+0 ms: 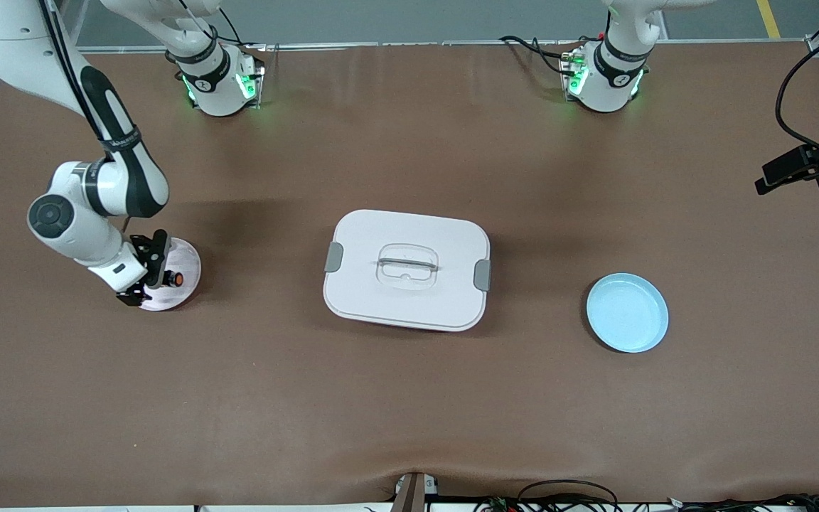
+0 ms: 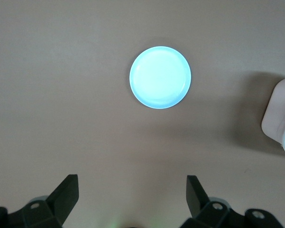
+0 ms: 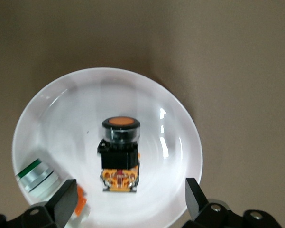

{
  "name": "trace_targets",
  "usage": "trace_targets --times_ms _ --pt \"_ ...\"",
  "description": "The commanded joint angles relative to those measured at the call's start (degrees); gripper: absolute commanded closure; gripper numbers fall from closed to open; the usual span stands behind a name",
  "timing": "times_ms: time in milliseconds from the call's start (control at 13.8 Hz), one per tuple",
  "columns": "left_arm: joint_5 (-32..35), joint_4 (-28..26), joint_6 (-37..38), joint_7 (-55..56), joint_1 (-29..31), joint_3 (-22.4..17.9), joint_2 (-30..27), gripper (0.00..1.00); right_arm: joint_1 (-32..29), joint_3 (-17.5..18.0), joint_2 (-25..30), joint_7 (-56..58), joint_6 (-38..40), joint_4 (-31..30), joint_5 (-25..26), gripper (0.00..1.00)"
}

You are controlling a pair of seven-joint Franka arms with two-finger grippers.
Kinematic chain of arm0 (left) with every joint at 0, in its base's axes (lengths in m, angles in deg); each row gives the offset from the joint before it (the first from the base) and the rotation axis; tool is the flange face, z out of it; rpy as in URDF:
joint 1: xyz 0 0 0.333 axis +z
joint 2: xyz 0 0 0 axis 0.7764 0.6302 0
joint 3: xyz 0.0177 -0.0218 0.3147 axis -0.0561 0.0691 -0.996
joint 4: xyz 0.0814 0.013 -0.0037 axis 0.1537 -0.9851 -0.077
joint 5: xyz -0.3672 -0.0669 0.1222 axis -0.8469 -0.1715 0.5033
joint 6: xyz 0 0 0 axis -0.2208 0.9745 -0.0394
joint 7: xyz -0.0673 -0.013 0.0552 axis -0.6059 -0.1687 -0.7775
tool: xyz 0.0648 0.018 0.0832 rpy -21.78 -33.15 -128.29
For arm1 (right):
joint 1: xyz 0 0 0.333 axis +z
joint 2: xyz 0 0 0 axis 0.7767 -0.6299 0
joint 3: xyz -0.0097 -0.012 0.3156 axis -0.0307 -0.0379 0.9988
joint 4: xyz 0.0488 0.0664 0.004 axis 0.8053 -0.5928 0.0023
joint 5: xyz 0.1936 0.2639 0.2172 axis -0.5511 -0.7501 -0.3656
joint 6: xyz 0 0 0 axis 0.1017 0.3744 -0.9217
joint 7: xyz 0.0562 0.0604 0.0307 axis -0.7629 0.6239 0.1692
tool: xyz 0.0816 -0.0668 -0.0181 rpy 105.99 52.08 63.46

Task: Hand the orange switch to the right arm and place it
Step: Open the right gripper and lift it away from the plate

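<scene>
Switch: tiny black orange-faced orange switch (image 3: 119, 154) lies in pale pink round dish (image 1: 185, 256), between fingertips.
R grip: right gripper (image 1: 157, 274) spread wide, holds nothing.
L grip: left gripper (image 2: 133, 197) wide, empty, waits over table.

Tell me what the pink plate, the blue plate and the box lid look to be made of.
Pink plate: glossy, probably glazed ceramic or hard plastic; it shows sharp highlights and faint rings. Blue plate: smooth pale plastic or melamine, by its even sheen and thin raised rim. Box lid: matte white plastic with grey clips and a clear recessed handle.
</scene>
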Motion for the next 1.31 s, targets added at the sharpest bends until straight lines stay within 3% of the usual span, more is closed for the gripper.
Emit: trace_targets --times_ms 0,363,943,1233 --pt "-0.5 -0.5 -0.8 0.0 -0.2 1.4 -0.9 0.0 -1.3 0.9 -0.5 -1.8 10.5 7.9 1.2 0.0" --pt "-0.1 -0.2 -0.4 2.6 -0.1 4.7 -1.3 0.0 -0.6 1.3 0.2 -16.8 30.1 18.1 1.1 0.0" --pt "0.2 0.4 -0.3 2.6 -0.1 4.8 -1.0 0.0 0.3 1.5 1.2 -32.9 50.1 35.5 0.5 0.0" --pt "0.3 0.4 -0.4 2.2 -0.1 4.7 -0.8 0.0 4.1 1.4 1.3 -45.6 61.1 44.4 0.5 0.0"
